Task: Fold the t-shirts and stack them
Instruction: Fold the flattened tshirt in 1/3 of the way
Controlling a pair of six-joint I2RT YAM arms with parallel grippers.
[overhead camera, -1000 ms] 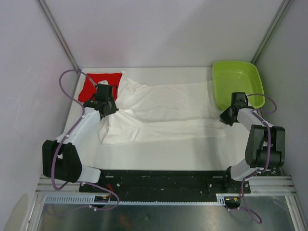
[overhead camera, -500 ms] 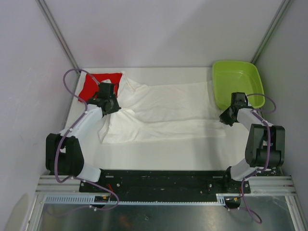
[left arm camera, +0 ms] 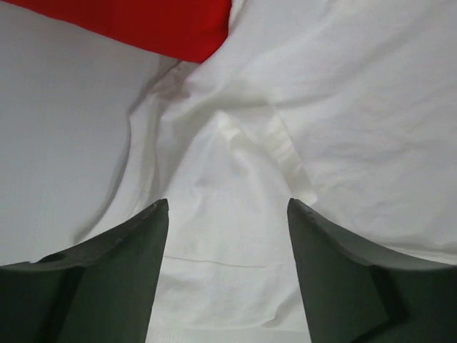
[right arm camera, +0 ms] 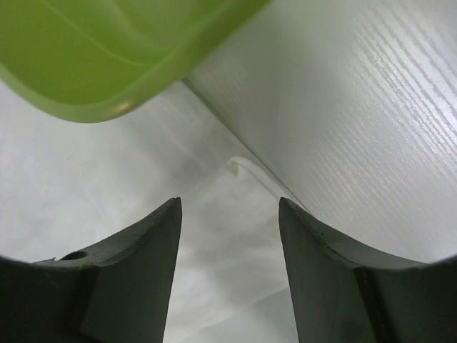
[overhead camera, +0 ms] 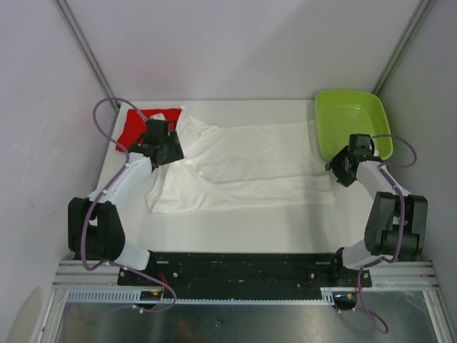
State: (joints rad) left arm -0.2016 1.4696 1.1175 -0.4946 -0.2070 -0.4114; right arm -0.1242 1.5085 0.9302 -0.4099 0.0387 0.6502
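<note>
The white t-shirt [overhead camera: 243,168] lies spread across the middle of the table, folded lengthwise, with a sleeve bunched at its left end. Folded at the back left corner is the red t-shirt [overhead camera: 133,128], partly behind my left arm. My left gripper [overhead camera: 168,150] hovers open over the white shirt's left end [left arm camera: 343,107], close to the red shirt's edge [left arm camera: 143,21], with nothing between its fingers [left arm camera: 227,204]. My right gripper [overhead camera: 342,170] stands open over the shirt's right edge [right arm camera: 71,193], holding nothing [right arm camera: 229,201].
A lime-green plastic tray [overhead camera: 351,128] stands at the back right corner, its rim [right arm camera: 107,78] just beyond my right gripper. Bare white table [right arm camera: 371,107] shows to the right of the shirt. Grey walls and metal posts enclose the table.
Both grippers were shut on the white shirt's ends and now stand open, having let go. The left gripper shifted slightly towards the back and the right one edged towards the tray.
</note>
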